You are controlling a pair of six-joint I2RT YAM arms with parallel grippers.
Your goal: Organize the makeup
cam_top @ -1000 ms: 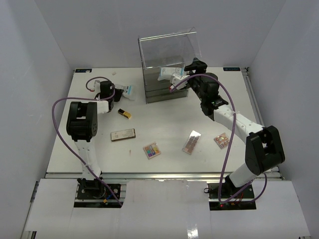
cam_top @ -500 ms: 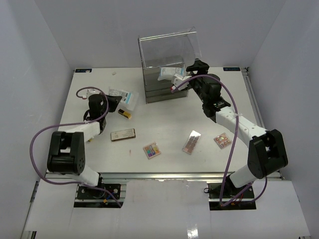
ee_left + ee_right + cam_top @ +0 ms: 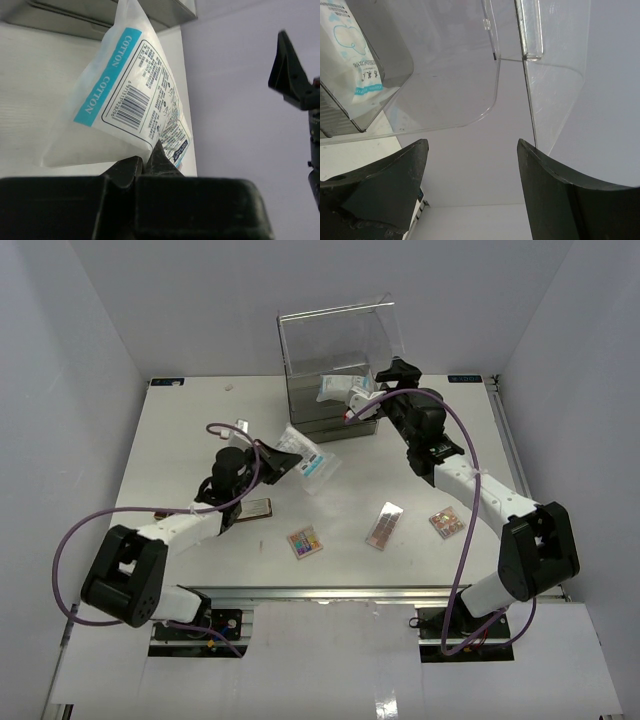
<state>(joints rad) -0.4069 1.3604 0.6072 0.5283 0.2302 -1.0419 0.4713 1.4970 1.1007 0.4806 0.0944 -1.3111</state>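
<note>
My left gripper (image 3: 273, 463) is shut on a corner of the white-blue cotton packet (image 3: 303, 454) and holds it above the table, in front of the drawer box. In the left wrist view the packet (image 3: 130, 95) hangs out from my pinched fingertips (image 3: 145, 161). My right gripper (image 3: 385, 378) is open and empty at the right side of the clear drawer box (image 3: 335, 370). A second white-blue packet (image 3: 335, 388) lies in the box's open top; it also shows in the right wrist view (image 3: 350, 50). A bronze compact (image 3: 248, 509) and a colourful palette (image 3: 304, 541) lie on the table.
A pink-brown palette (image 3: 384, 525) and a small palette (image 3: 445, 522) lie right of centre. The raised clear lid (image 3: 445, 65) of the box fills the right wrist view above my open fingers (image 3: 535, 170). A small white bit (image 3: 231, 387) lies at the far left.
My left arm has swung from the far left toward the table's centre, lifting the cotton packet with it. The right arm has barely moved.
</note>
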